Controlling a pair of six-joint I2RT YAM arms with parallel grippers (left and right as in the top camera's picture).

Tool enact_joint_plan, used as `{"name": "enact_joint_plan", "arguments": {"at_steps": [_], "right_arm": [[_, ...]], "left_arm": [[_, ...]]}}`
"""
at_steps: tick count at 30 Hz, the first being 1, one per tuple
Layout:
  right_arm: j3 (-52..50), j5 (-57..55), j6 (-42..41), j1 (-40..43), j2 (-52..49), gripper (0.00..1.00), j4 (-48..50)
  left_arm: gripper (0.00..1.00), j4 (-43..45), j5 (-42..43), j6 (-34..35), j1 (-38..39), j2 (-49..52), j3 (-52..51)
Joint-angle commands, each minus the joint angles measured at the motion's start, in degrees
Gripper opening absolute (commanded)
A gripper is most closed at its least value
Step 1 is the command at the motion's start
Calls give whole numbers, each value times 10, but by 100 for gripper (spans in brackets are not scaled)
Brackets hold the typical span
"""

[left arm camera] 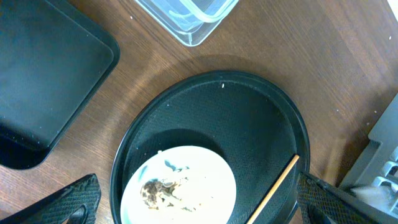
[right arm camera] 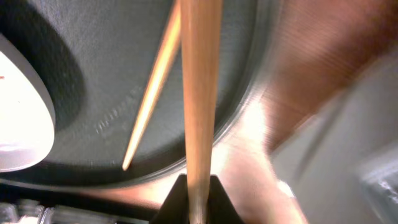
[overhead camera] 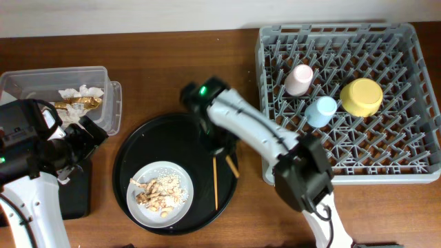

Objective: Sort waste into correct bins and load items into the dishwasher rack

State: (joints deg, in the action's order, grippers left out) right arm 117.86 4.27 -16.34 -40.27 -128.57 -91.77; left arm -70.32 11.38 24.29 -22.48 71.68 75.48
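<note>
My right gripper is shut on one wooden chopstick and holds it over the right edge of the round black tray. The second chopstick lies on that tray. The white plate with beige food scraps sits on the tray's front. My left gripper is open and empty, in the air to the left of the plate. The pink cup, blue cup and yellow bowl stand in the grey rack.
The clear tub at the back left holds white paper and the gold wrapper. The shallow black tray lies at the front left, partly under my left arm.
</note>
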Motion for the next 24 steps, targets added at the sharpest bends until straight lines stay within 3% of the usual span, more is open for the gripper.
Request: {"name": "enact_joint_plan", "arguments": {"at_steps": [1,5,9,10,13,16,20,24], "right_arm": [[141,-33,-2,116,16,4,-56],[158,-8,26,279,17,4,-53],[122,-4,54,286,17,16,-22],[113,2,54,286,17,27,-15],[97,2,54,285,17,27,-10],[84,50,57,264,17,28,-6],[82,75,88,153,17,29,-2],[-22,44,-24,54,17,29,89]], "left_arm": [[99,2,-3,-1,-1,-3,1],[99,2,-3,-1,-1,-3,1],[99,2,-3,-1,-1,-3,1],[100,2,-3,-1,-1,-3,1],[99,2,-3,-1,-1,-3,1],[99,2,-3,-1,-1,-3,1],[99,2,-3,-1,-1,-3,1],[99,2,-3,-1,-1,-3,1]]}}
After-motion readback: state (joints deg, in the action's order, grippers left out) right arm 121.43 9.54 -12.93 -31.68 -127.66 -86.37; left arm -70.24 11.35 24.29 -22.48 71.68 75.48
